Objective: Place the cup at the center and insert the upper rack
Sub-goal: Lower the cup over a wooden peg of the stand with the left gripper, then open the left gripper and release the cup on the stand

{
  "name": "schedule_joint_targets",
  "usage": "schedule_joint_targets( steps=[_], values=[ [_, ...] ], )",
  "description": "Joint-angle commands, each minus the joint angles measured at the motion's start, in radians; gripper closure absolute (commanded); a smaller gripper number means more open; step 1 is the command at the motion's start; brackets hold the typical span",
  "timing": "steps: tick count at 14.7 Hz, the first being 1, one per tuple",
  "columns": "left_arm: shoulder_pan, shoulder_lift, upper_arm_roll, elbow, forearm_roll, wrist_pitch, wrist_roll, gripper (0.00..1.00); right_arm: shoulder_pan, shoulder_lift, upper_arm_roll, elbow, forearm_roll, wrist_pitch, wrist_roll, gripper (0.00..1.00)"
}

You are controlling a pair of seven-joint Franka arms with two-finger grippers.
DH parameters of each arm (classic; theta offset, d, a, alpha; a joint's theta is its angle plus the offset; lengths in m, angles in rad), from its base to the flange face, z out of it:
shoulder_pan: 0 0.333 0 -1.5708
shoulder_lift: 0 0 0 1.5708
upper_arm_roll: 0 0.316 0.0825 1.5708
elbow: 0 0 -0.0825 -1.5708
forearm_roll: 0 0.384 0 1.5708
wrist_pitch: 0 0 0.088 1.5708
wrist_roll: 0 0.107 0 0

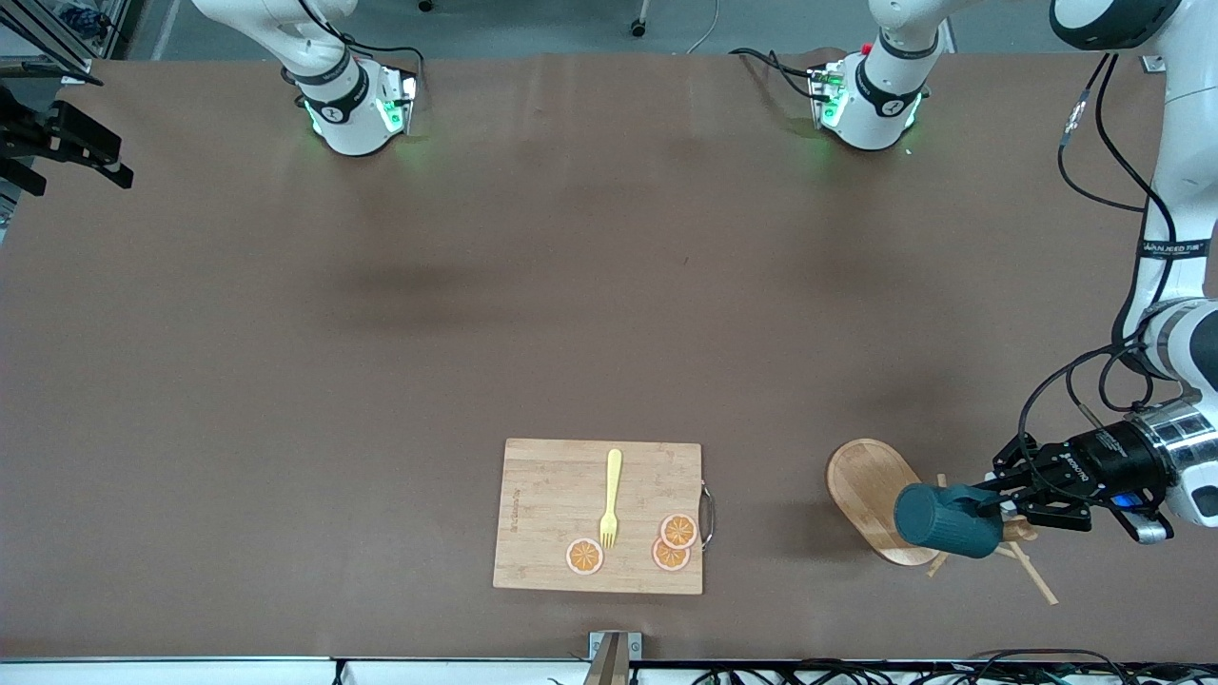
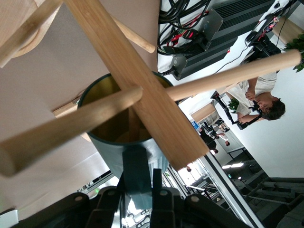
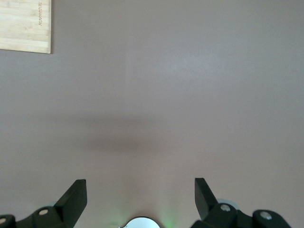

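At the lower right of the front view, the left hand (image 1: pixel 997 502) is clamped on the handle of the dark teal cup (image 1: pixel 947 519), holding it sideways in the air over the upper rack (image 1: pixel 871 498). That light wooden rack stands upright on the brown table (image 1: pixel 381 333), its oval base lying flat and its pegs splayed beneath the cup. In the left wrist view, the cup's (image 2: pixel 116 126) mustard-yellow mouth sits against the rack's (image 2: pixel 137 80) post and pegs. The right hand (image 3: pixel 140 194), fingers wide apart, waits over bare table. Lower centre, a cutting board (image 1: pixel 557 495) carries a yellow fork (image 1: pixel 611 498) and three orange slices (image 1: pixel 670 544).
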Motion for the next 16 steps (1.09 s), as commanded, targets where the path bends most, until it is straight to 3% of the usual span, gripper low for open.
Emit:
schedule_joint_targets(
  steps=[1, 3, 5, 9, 11, 16],
  values=[
    [0.006, 0.014, -0.005, 0.007, -0.022, -0.005, 0.014, 0.0, -0.005, -0.03, 0.003, -0.021, -0.019, -0.004, 0.005, 0.0],
    [0.004, 0.002, 0.002, 0.009, 0.023, -0.01, 0.013, 0.0, -0.005, -0.032, 0.003, -0.021, -0.019, -0.003, 0.005, 0.0],
    [0.003, -0.029, -0.011, 0.013, 0.156, -0.01, 0.01, 0.0, -0.005, -0.032, 0.004, -0.021, -0.019, -0.003, 0.005, 0.0],
    [-0.04, -0.182, -0.024, 0.007, 0.426, -0.06, 0.007, 0.0, -0.005, -0.033, 0.003, -0.021, -0.019, -0.004, 0.005, 0.0],
    [-0.053, -0.259, -0.028, 0.006, 0.576, -0.147, 0.01, 0.0, -0.005, -0.033, 0.003, -0.021, -0.019, -0.003, 0.005, 0.0],
    [-0.06, -0.428, -0.029, -0.007, 0.777, -0.396, 0.094, 0.0, -0.005, -0.033, 0.003, -0.021, -0.019, -0.001, 0.005, 0.0]
  ],
)
